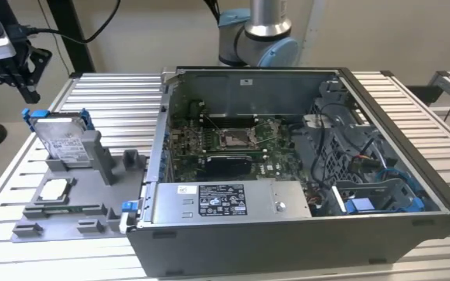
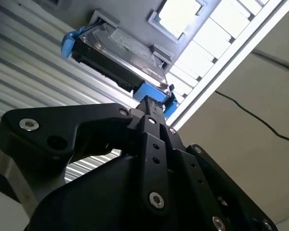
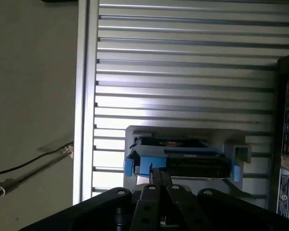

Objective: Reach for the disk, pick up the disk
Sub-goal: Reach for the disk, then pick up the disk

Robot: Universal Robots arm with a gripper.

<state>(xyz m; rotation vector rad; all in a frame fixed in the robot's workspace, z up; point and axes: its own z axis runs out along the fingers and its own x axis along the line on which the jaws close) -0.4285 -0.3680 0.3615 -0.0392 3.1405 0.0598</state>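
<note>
The disk [image 1: 62, 140] stands on edge in a slot of a grey holder [image 1: 92, 175] at the exterior view's left. It is a silver hard drive with a white label and blue side rails. My gripper [image 1: 26, 92] hangs above and a little behind it, apart from it. In both wrist views the black fingers meet at a point with nothing between them, so the gripper [image 2: 147, 103] is shut. The disk [image 2: 120, 48] lies just beyond the fingertips [image 3: 159, 174], with its blue rail [image 3: 149, 159] nearest to them.
An open computer case [image 1: 287, 170] fills the middle of the slatted metal table [image 1: 115, 99]. A grey box with a black label [image 1: 225, 202] sits in its front. A small square chip [image 1: 54, 189] rests on the holder. The arm's base [image 1: 256, 35] stands behind the case.
</note>
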